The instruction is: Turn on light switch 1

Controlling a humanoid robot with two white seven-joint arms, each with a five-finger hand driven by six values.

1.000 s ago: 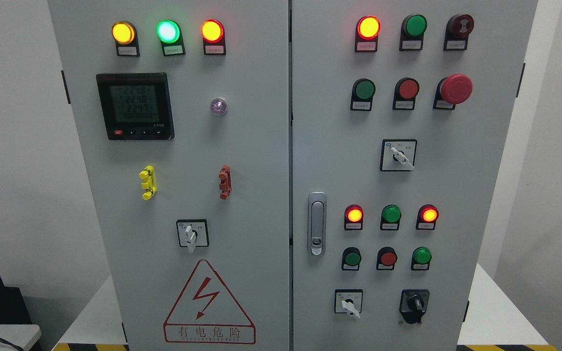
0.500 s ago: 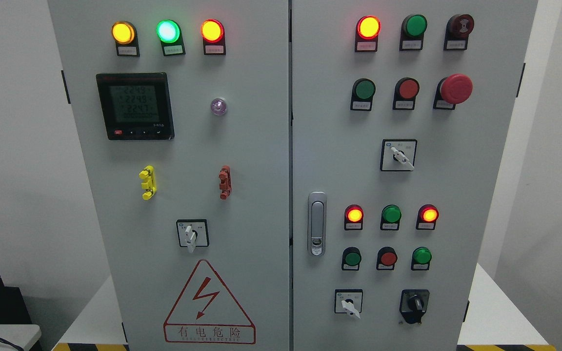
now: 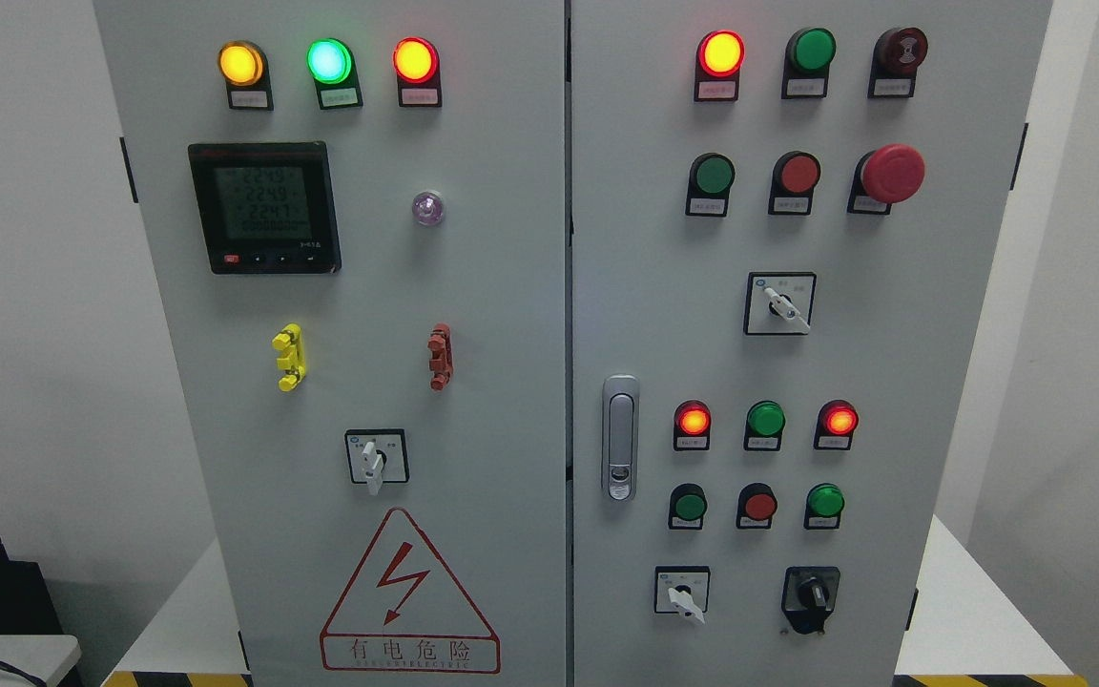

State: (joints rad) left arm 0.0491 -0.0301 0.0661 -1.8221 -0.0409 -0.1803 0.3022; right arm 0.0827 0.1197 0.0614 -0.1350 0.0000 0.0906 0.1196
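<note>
A grey two-door control cabinet point(image 3: 511, 286) fills the head view. Its right door carries a white-handled rotary switch point(image 3: 779, 303), a second one low down point(image 3: 682, 592), and a black rotary knob point(image 3: 810, 597). Another white rotary switch point(image 3: 376, 457) sits on the left door. Green push buttons point(image 3: 713, 175) point(image 3: 690, 505) point(image 3: 825, 501) and red ones point(image 3: 798, 174) point(image 3: 758, 505) stand in rows. The labels are too small to tell which control is light switch 1. Neither robot hand shows anywhere.
Lit lamps glow yellow point(image 3: 240, 63), green point(image 3: 329, 61) and red point(image 3: 415, 60) on the left door, and red point(image 3: 720, 52) point(image 3: 693, 420) point(image 3: 839, 420) on the right. A red mushroom stop button point(image 3: 891, 174), a digital meter point(image 3: 263, 207) and a door handle point(image 3: 619, 437) are also there.
Only the digits on the digital meter flicker. Nothing else has moved.
</note>
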